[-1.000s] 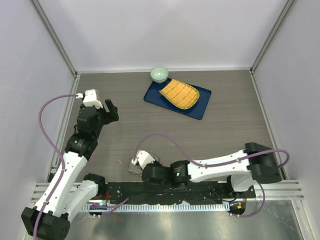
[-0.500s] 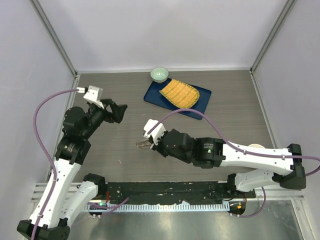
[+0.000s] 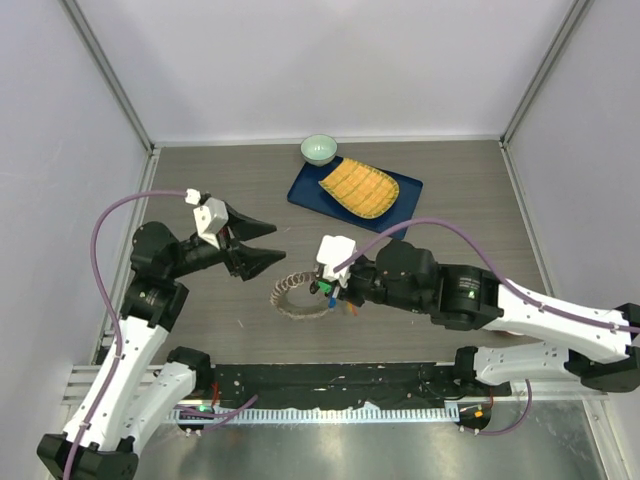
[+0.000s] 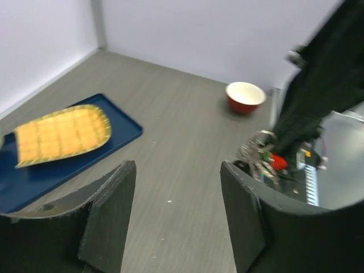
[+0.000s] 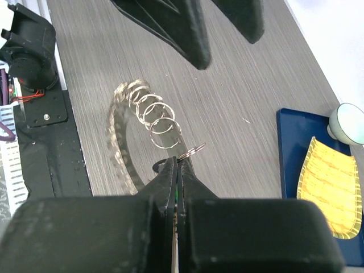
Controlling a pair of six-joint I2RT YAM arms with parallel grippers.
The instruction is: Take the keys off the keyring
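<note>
On the grey wood-grain counter [image 3: 470, 190], the left gripper [image 3: 278, 241] is hovering to the near left of the dark blue rectangular tray [image 3: 303, 193]. Its black fingers [image 4: 108, 210] are standing wide apart with nothing between them. On the near side of the tray and well apart from it, the large thin metal keyring [image 3: 290, 300] is showing as a grey wreath fringed with small silvery rings [image 3: 285, 310]. A few keys with green, blue and red plastic heads are bunching at the keyring's right edge. There the right gripper [image 5: 175, 164] is pinching the keyring, its black fingers [image 5: 190, 185] pressing together on the wire. In the right wrist view, small split rings are fanning out from the grip. Whether the keyring is touching the counter all round cannot be told. A yellow waffle-patterned oval mat [image 3: 358, 188] is resting on the tray. A small pale green round bowl [image 3: 319, 149] is sitting against the tray's far left corner.
</note>
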